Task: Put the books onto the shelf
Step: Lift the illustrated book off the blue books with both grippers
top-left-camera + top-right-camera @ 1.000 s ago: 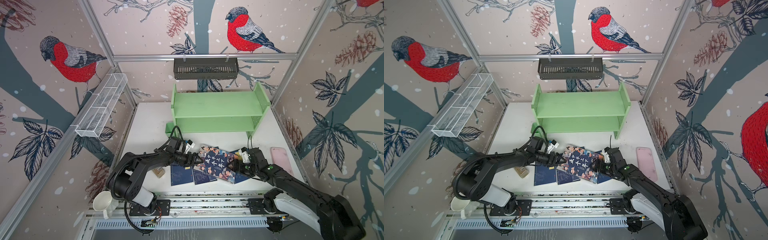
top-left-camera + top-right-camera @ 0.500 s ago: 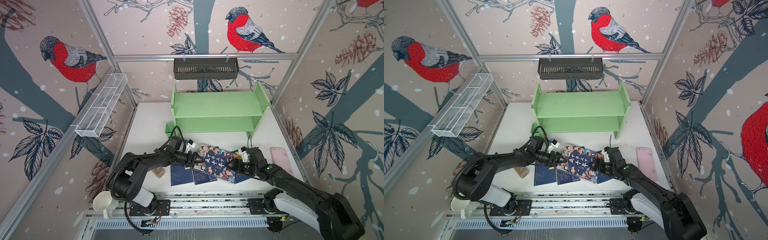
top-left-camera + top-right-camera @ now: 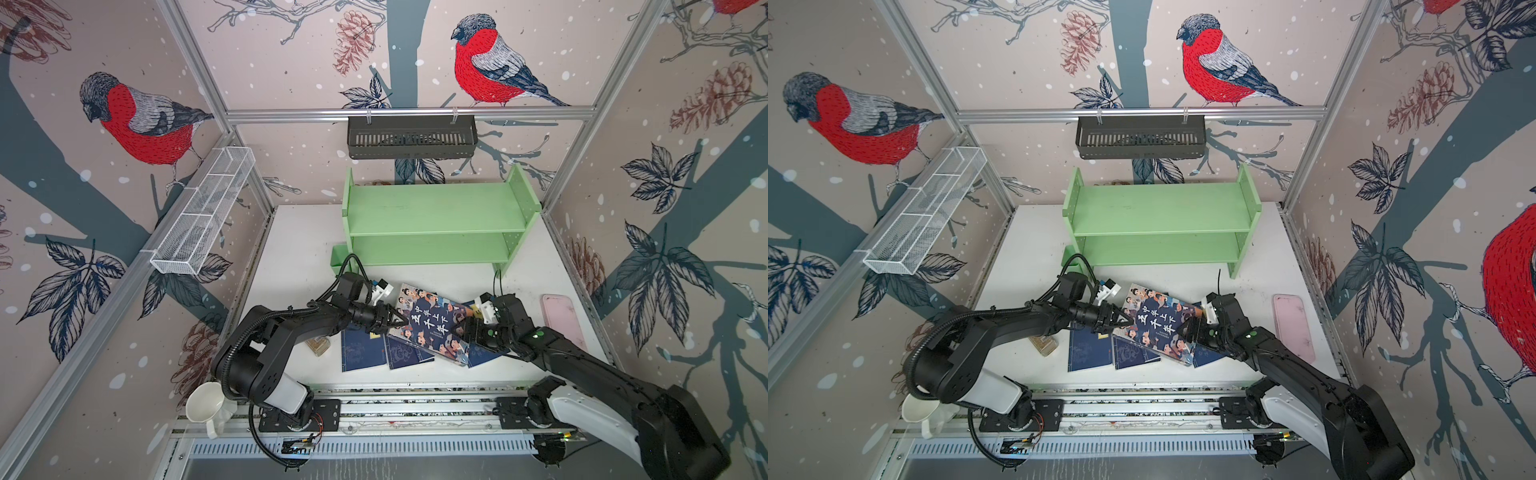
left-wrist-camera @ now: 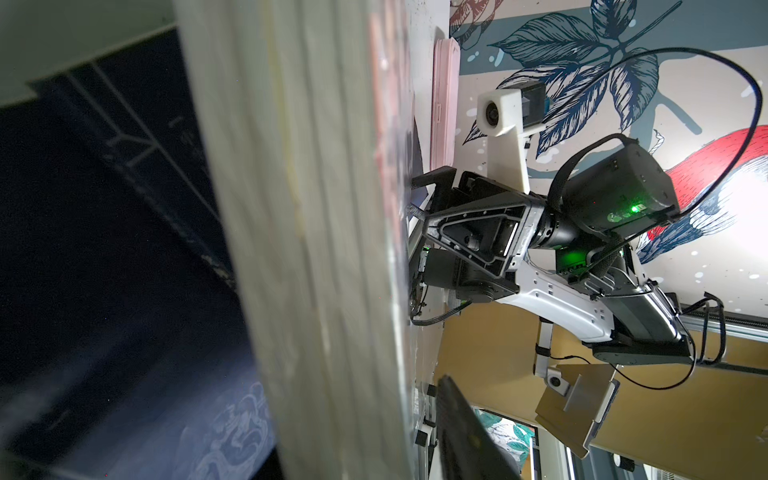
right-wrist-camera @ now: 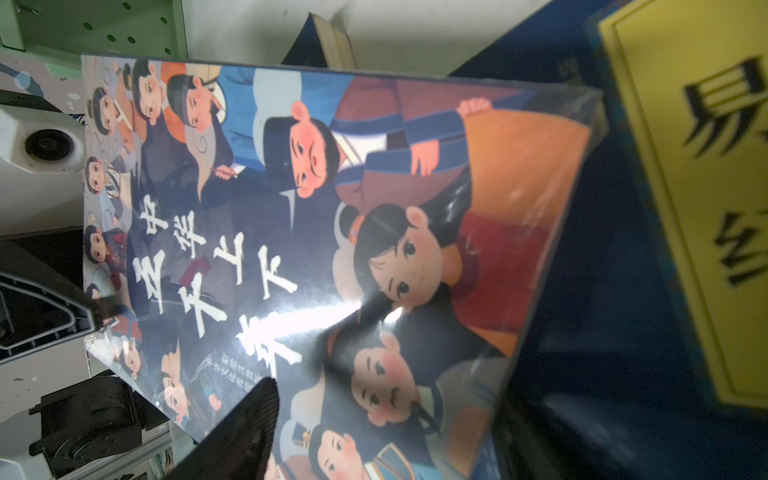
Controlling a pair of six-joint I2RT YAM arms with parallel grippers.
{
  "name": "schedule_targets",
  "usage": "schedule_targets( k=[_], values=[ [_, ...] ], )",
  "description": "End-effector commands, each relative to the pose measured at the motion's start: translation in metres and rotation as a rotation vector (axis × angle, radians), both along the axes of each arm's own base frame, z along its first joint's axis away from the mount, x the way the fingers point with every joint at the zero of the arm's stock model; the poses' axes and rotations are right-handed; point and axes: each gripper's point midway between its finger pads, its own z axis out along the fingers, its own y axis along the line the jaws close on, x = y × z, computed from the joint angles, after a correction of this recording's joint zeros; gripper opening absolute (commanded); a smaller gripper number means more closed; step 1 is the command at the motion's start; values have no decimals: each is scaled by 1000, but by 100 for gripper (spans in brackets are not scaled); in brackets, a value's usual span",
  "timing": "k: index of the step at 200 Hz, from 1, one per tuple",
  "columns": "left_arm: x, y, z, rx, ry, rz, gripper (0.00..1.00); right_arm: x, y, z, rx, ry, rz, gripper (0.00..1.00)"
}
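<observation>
Green shelf sits along the back edge of the bench with both tiers bare, so nothing's been shelved yet. All the books are in a messy pile near the front edge, roughly mid-bench. The navy books lie flat and fanned out, and the big book with the cartoon cover lies crooked across the top of them.

Step in hand, as I read it: grabbing the big book, first of the lot. The left fingers are narrow and pinched onto its left edge. One sits on top of the cover, and in the left wrist view the page edge fills the gap between them. The right fingers are spread wide at the book's right edge, up against the cover. The close-ups are blurry there, so I can't honestly say if they're gripping anything or just steadying it.

My take on the next move: lift the big book clear of the navy ones without dragging them along, then carry it toward the back edge and onto a tier. The cover is glossy, with a big glare streak in the right wrist view, and it's only held by one edge. So I'd expect it to droop or slip unless the pinch is firm and the lift slow. The right arm either shares the load or backs off.
</observation>
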Motion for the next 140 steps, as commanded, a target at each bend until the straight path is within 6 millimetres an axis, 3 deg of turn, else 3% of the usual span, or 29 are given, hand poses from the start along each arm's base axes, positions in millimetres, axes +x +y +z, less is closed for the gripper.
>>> schedule_targets(
  k=[1, 51, 99, 140],
  values=[
    [-3, -5, 14, -63, -47, -42, 33, 8, 13, 20, 73, -60, 30, 80],
    [-7, -3, 18, -75, -58, -53, 0, 11, 14, 21, 65, -68, 32, 81],
    [-18, 1, 27, -103, -113, -85, 0, 24, 4, 34, 20, -115, 1, 88],
    [-27, 6, 40, -129, -198, -118, 0, 34, -5, 61, 77, -177, 4, 90]
  ],
)
